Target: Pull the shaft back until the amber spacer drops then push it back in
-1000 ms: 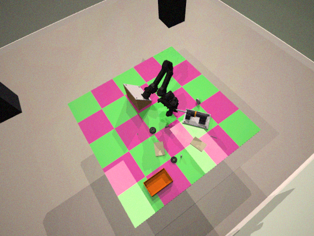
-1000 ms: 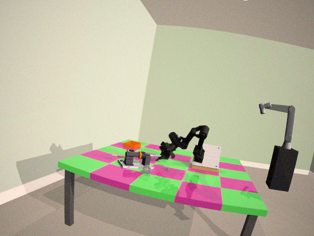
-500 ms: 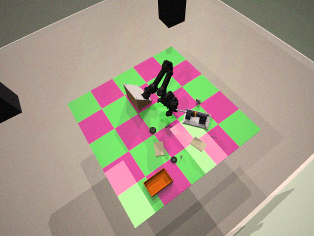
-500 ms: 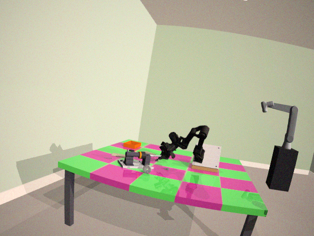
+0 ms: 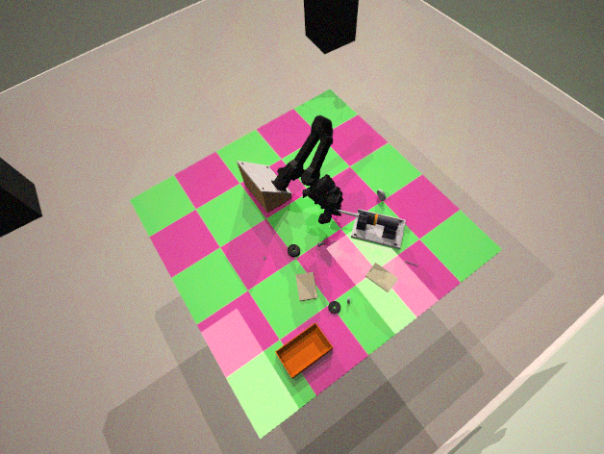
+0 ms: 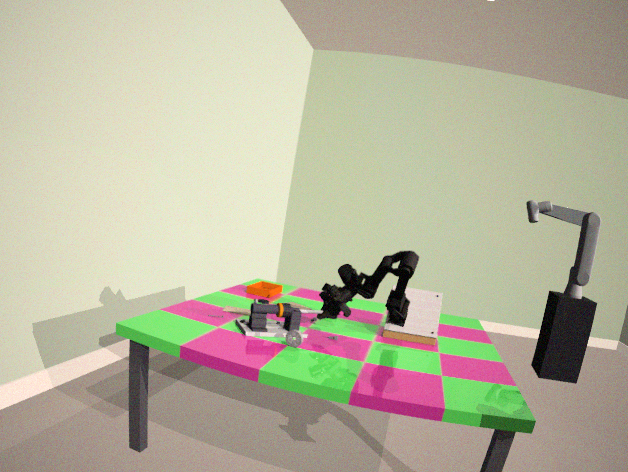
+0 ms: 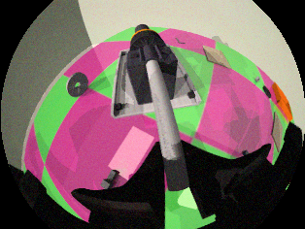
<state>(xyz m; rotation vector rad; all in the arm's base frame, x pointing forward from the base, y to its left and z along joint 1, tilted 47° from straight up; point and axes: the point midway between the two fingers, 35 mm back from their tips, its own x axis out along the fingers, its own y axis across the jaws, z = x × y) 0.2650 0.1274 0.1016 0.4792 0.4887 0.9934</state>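
Note:
The light grey shaft (image 5: 347,213) (image 6: 310,311) (image 7: 162,114) runs level out of a dark block assembly on a light base plate (image 7: 117,113). My gripper (image 5: 337,212) (image 6: 322,313) (image 7: 167,144) is shut on the shaft's dark outer end, clear of the assembly. The amber spacer (image 5: 375,218) (image 6: 280,310) (image 7: 145,30) still sits up in line with the shaft, between the dark housing barrel (image 5: 388,226) (image 6: 263,308) and the nearer dark support block (image 6: 292,320) (image 7: 152,78). Any dark spacers beside it cannot be told apart. The shaft's inner end is hidden.
A grey disc (image 5: 381,195) (image 6: 293,338) (image 7: 78,84) stands beside the base plate. An angled white board (image 5: 258,174) (image 6: 417,310) stands near the arm's base. Two tan plates (image 5: 306,287) (image 5: 382,277), dark wheels (image 5: 293,250) (image 5: 334,307) and an orange tray (image 5: 285,364) (image 6: 257,292) lie farther off.

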